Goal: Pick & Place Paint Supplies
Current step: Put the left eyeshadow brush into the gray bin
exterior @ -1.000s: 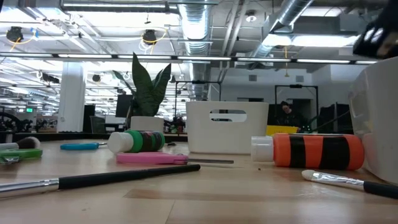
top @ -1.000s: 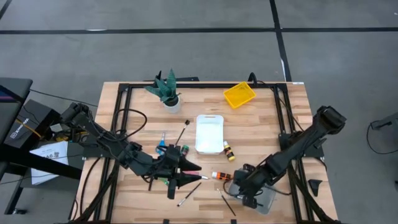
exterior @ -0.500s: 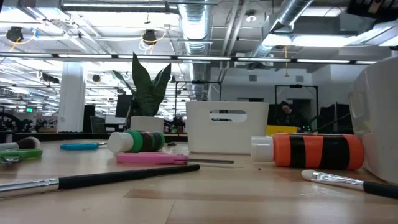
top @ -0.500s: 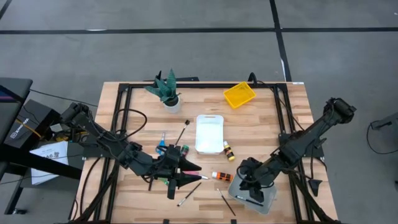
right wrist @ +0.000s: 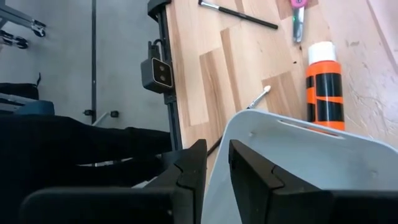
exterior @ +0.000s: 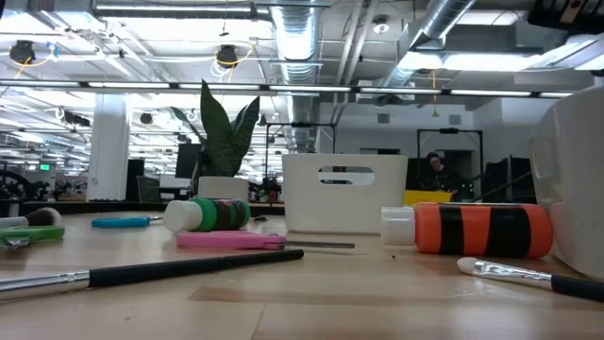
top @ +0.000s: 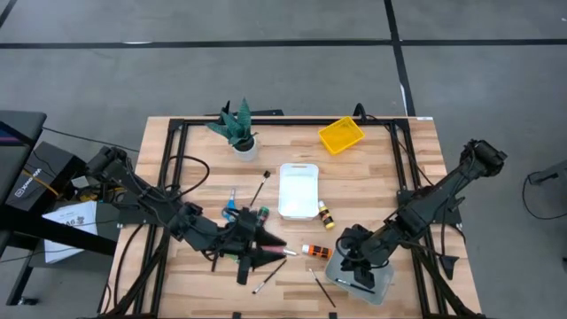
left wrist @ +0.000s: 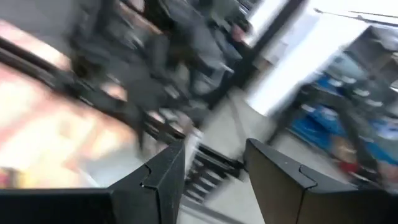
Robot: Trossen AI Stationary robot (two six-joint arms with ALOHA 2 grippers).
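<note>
My left gripper (top: 264,257) (left wrist: 214,180) hangs open and empty above the pink scissors (top: 280,251) (exterior: 236,241). It does not show in the low view. My right gripper (top: 354,261) (right wrist: 217,171) hovers over the grey tray (top: 376,285) (right wrist: 311,168), its fingers a narrow gap apart with nothing between them. A dark brush (top: 353,283) lies in that tray. The orange bottle (top: 314,252) (exterior: 481,229) (right wrist: 323,81), green bottle (top: 257,215) (exterior: 212,215), yellow bottle (top: 325,214), blue scissors (top: 230,209) and further brushes (top: 266,282) (top: 321,285) (top: 260,190) lie flat on the table.
A white tray (top: 299,168) (exterior: 344,194) stands mid-table, a yellow tray (top: 341,135) and a potted plant (top: 237,128) near the far edge. A black frame (top: 177,177) runs around the tabletop. A small camera (right wrist: 157,73) sits at the near edge. Green scissors (exterior: 19,236) lie at the left.
My right gripper has risen out of the grey tray and its arm has straightened upward. In the low view its dark shape has moved up to the picture's top right. The supplies on the table have stayed where they were.
</note>
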